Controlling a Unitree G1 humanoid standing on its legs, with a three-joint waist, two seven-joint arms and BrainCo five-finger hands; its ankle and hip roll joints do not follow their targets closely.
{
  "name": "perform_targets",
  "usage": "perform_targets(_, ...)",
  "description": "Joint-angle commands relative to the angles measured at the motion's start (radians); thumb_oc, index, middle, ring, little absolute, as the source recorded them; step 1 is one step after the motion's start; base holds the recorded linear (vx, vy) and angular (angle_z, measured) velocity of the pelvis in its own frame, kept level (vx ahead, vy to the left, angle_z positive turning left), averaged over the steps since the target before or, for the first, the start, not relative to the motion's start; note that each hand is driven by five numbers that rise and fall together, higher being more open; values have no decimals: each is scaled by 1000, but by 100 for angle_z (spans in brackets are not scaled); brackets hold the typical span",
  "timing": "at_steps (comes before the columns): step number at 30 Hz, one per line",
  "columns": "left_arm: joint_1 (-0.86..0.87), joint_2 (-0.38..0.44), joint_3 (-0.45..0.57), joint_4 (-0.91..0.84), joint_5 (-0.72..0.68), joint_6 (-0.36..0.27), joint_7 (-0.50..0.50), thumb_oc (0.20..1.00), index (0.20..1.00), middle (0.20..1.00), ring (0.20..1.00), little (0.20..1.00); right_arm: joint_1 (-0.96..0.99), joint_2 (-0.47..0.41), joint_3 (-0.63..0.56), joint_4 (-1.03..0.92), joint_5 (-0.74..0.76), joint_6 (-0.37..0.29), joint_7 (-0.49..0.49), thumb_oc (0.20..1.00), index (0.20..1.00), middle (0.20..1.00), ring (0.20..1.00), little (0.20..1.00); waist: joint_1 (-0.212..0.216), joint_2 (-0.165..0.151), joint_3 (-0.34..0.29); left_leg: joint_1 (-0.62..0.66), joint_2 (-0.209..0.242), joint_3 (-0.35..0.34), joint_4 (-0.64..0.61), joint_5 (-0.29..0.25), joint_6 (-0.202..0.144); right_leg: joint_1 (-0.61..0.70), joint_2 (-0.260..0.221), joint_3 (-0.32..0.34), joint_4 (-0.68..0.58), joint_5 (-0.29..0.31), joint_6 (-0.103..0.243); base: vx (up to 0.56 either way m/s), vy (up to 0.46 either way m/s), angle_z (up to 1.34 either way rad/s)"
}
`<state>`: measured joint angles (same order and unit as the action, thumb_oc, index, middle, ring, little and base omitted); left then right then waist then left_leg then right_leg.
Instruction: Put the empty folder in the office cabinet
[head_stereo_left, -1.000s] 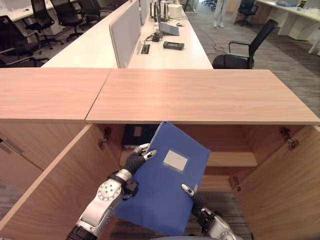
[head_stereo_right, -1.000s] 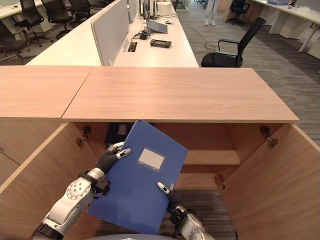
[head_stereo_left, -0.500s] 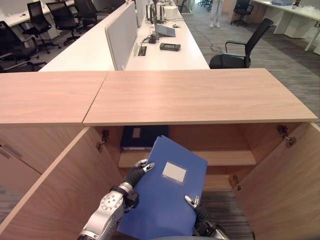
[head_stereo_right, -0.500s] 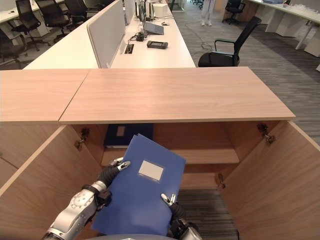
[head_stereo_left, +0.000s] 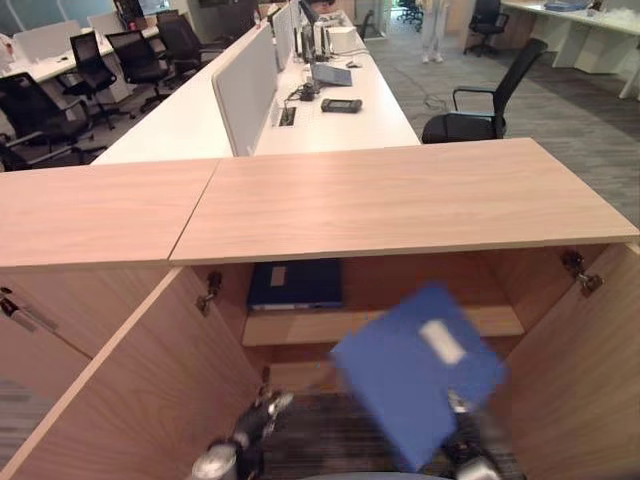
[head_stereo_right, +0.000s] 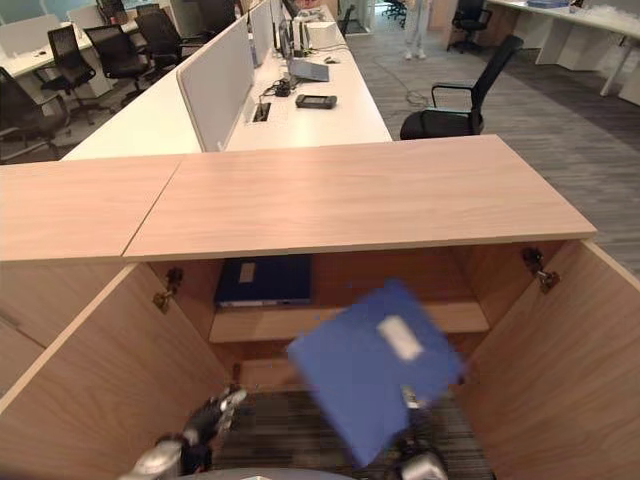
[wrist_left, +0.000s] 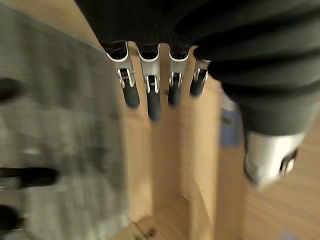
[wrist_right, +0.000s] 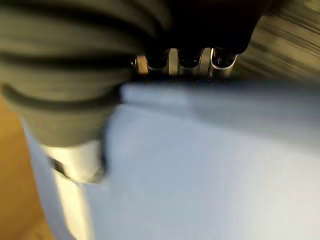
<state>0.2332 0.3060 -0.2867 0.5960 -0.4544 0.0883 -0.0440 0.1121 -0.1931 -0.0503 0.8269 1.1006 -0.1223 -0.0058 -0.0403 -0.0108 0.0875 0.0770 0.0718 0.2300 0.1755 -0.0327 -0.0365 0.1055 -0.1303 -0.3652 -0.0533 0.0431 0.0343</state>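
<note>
The blue folder (head_stereo_left: 412, 368) with a white label hangs tilted in front of the open office cabinet (head_stereo_left: 400, 195), right of the middle. My right hand (head_stereo_left: 464, 450) grips it from below. In the right wrist view its fingers (wrist_right: 175, 61) curl over the edge of the folder (wrist_right: 200, 165), with the thumb on the near face. My left hand (head_stereo_left: 250, 430) is low at the left, apart from the folder. Its fingers (wrist_left: 150, 95) are straight and hold nothing.
A dark blue folder (head_stereo_left: 295, 283) lies on the cabinet's shelf (head_stereo_left: 380, 322) at the left. The cabinet doors stand open at the left (head_stereo_left: 130, 400) and the right (head_stereo_left: 590, 380). Behind the cabinet are white desks (head_stereo_left: 330, 110), office chairs (head_stereo_left: 480, 100) and a person (head_stereo_left: 435, 25) far off.
My left hand has let go of the folder and dropped to the lower left. The folder has swung right, held by the right hand alone. The camera has shifted.
</note>
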Motion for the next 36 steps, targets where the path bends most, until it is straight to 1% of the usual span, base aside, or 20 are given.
perform_targets(1, -22, -12, 13, -54, -65, -34, 30, 1000, 1000, 1000, 1000, 1000, -45, -17, 20, -56, -6, -30, 29, 200, 200, 200, 200, 200, 11, 17, 39, -131, 56, -55, 132, 57, -66, 76, 71, -28, 40, -156, -16, -24, -11, -26)
perform_targets(4, -15, -24, 20, -29, -87, -31, 30, 1000, 1000, 1000, 1000, 1000, -53, -30, 23, -70, -11, -25, 42, 200, 200, 200, 200, 200, 28, 13, 39, -239, 19, -68, 123, 28, -53, 93, 67, -20, 19, -171, -1, 79, 40, -4)
perform_targets(6, -3, -30, 23, -16, -101, -33, 33, 1000, 1000, 1000, 1000, 1000, -66, -37, 35, -76, -19, -26, 44, 200, 200, 200, 200, 200, 45, 21, 45, -289, 2, -77, 64, 88, -54, 96, 67, -3, 16, -174, 7, 64, 90, -9)
perform_targets(7, -4, -30, 23, -15, -102, -33, 33, 1000, 1000, 1000, 1000, 1000, -66, -37, 35, -75, -19, -26, 45, 200, 200, 200, 200, 200, 45, 20, 45, -289, 2, -76, 61, 90, -54, 95, 66, -3, 17, -174, 7, 23, 153, -34)
perform_targets(8, -4, -33, 26, 4, -108, -35, 39, 1000, 1000, 1000, 1000, 1000, -81, -38, 38, -68, -14, -30, 43, 200, 200, 200, 200, 200, 59, 37, 55, -324, 16, -82, -14, 179, -60, 89, 68, 5, 20, -167, 11, 61, 161, -35)
perform_targets(10, 7, -43, 34, 28, -119, -36, 36, 1000, 1000, 1000, 1000, 1000, -83, -31, 47, -61, -13, -24, 56, 200, 200, 200, 200, 200, 63, 51, 38, -257, 18, -79, -123, 180, -46, 95, 72, 20, 25, -173, 24, 110, 152, -8)
perform_targets(13, 19, -54, 34, 59, -122, -35, 32, 1000, 1000, 1000, 1000, 1000, -77, -25, 50, -47, -23, -17, 59, 200, 200, 200, 200, 200, 59, 51, 6, -213, 4, -72, -168, 180, -37, 110, 60, 25, 17, -175, 40, 199, 168, -52)
perform_targets(16, 46, -61, 45, 85, -138, -34, 21, 1000, 1000, 1000, 1000, 1000, -86, -12, 61, -47, -29, -4, 73, 200, 200, 200, 200, 200, 67, 45, -36, -164, -21, -43, -188, 147, -10, 116, 22, 46, 21, -175, 71, 187, 178, -19)
perform_targets(18, 46, -61, 45, 85, -138, -34, 21, 1000, 1000, 1000, 1000, 1000, -86, -12, 61, -47, -29, -4, 73, 200, 200, 200, 200, 200, 68, 45, -36, -163, -21, -42, -188, 147, -10, 116, 21, 47, 21, -175, 71, 138, 184, -10)
perform_targets(19, 58, -71, 54, 108, -146, -34, 21, 1000, 1000, 1000, 1000, 1000, -106, -2, 72, -54, -46, -7, 74, 200, 200, 200, 200, 200, 80, 51, -59, -130, -48, -18, -189, 108, 18, 111, -27, 58, 51, -172, 106, 161, 235, -28)
perform_targets(20, 58, -71, 54, 108, -146, -34, 21, 1000, 1000, 1000, 1000, 1000, -106, -2, 72, -54, -46, -7, 74, 200, 200, 200, 200, 200, 81, 51, -60, -131, -48, -18, -189, 108, 18, 110, -27, 58, 51, -171, 106, 266, 412, -35)
perform_targets(21, 67, -72, 69, 119, -148, -31, 24, 1000, 1000, 1000, 1000, 1000, -121, 3, 74, -78, -49, -9, 76, 200, 200, 200, 200, 200, 89, 56, -64, -101, -71, 3, -191, 79, 38, 105, -74, 69, 95, -174, 128, 99, 178, -21)
perform_targets(24, 73, -80, 79, 142, -148, -29, 26, 1000, 1000, 1000, 1000, 1000, -127, 13, 85, -92, -54, -9, 77, 200, 200, 200, 200, 200, 96, 60, -69, -83, -85, 19, -190, 61, 53, 91, -104, 81, 119, -160, 144, 106, 197, -25)
perform_targets(25, 74, -88, 93, 175, -141, -26, 25, 1000, 1000, 1000, 1000, 1000, -135, 16, 93, -94, -62, -6, 83, 200, 200, 200, 200, 200, 105, 67, -78, -67, -95, 37, -201, 50, 63, 74, -135, 77, 147, -138, 161, 72, 183, -26)
perform_targets(26, 74, -88, 93, 176, -141, -27, 24, 1000, 1000, 1000, 1000, 1000, -136, 16, 93, -94, -62, -6, 83, 200, 200, 200, 200, 200, 105, 67, -78, -67, -95, 38, -201, 50, 64, 73, -136, 77, 148, -138, 161, 76, 246, -26)
perform_targets(27, 74, -92, 100, 187, -127, -23, 19, 1000, 1000, 1000, 1000, 1000, -139, 19, 96, -111, -64, -1, 92, 200, 200, 200, 200, 200, 109, 75, -76, -44, -113, 50, -215, 36, 80, 43, -180, 65, 212, -92, 174, 58, 201, -26)
perform_targets(30, 73, -90, 107, 207, -111, -19, 13, 1000, 1000, 1000, 1000, 1000, -144, 21, 100, -128, -55, 0, 98, 200, 200, 200, 200, 200, 110, 80, -67, -23, -124, 64, -227, 25, 95, 15, -226, 47, 302, -42, 168, 59, 156, -15)
perform_targets(32, 72, -89, 126, 248, -106, -13, 14, 1000, 1000, 1000, 1000, 1000, -142, 24, 126, -158, -64, 4, 113, 200, 200, 200, 200, 200, 116, 82, -49, 13, -122, 88, -239, -8, 95, -35, -293, -36, 395, 3, 167, 95, 154, -15)
perform_targets(35, 63, -89, 139, 270, -112, -16, 20, 1000, 1000, 1000, 1000, 1000, -153, 24, 135, -190, -54, 10, 120, 200, 200, 200, 200, 200, 106, 89, -29, 22, -104, 98, -241, -16, 92, -94, -281, -88, 391, -8, 151, 53, 5, -36)
perform_targets(36, 63, -96, 137, 275, -125, -20, 17, 1000, 1000, 1000, 1000, 1000, -171, 21, 139, -217, -44, 4, 119, 200, 200, 200, 200, 200, 95, 87, -2, 34, -94, 87, -232, -26, 89, -148, -247, -96, 351, -15, 151, 41, -43, -38)
